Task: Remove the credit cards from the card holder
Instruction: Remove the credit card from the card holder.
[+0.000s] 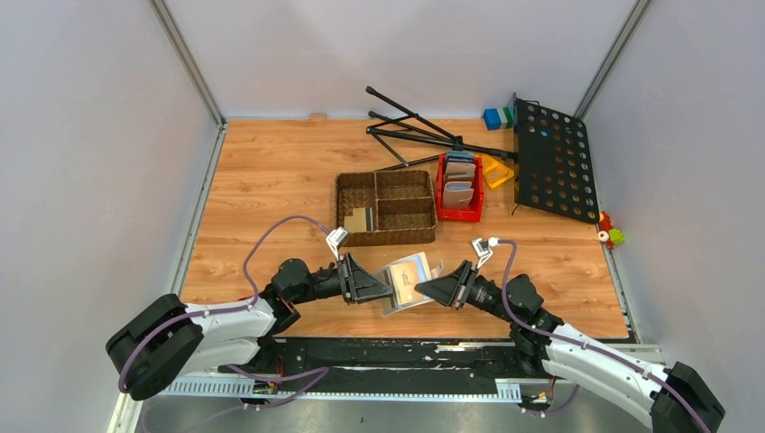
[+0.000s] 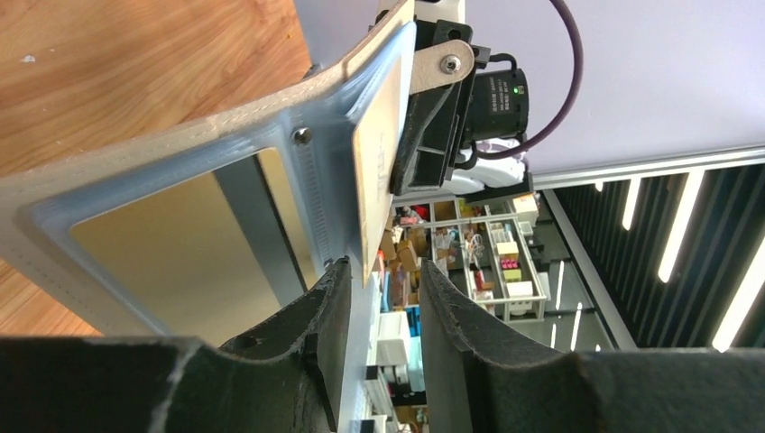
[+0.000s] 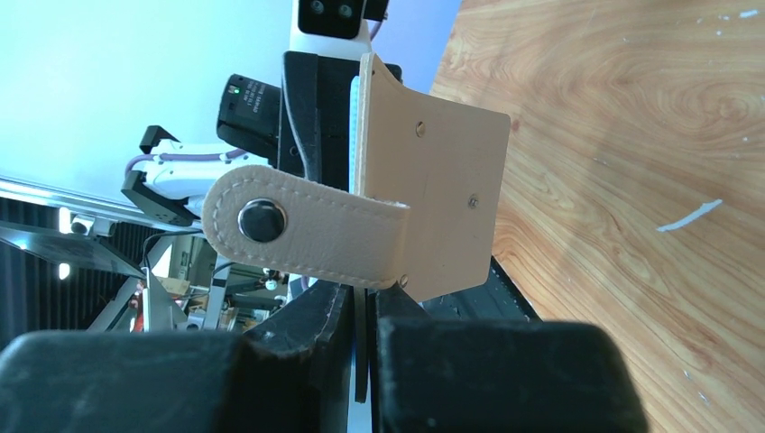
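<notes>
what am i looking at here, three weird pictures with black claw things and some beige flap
This is a robot with two arms bolted at the near edge of a wooden table. The wide picture comes from a fixed camera above and behind the arms; the other two come from small cameras on each wrist, looking along that arm's own black fingers.

The right arm holds up an open beige folding card holder with a pale blue-grey inside. The left gripper is part open near one edge and the right gripper pinches the opposite edge. In the left wrist view a tan-gold card sticks out of a pocket. In the right wrist view you see the outside with its strap tab.

Also on the table: a brown woven basket with compartments, a red bin of wallets, and a black perforated stand.
</notes>
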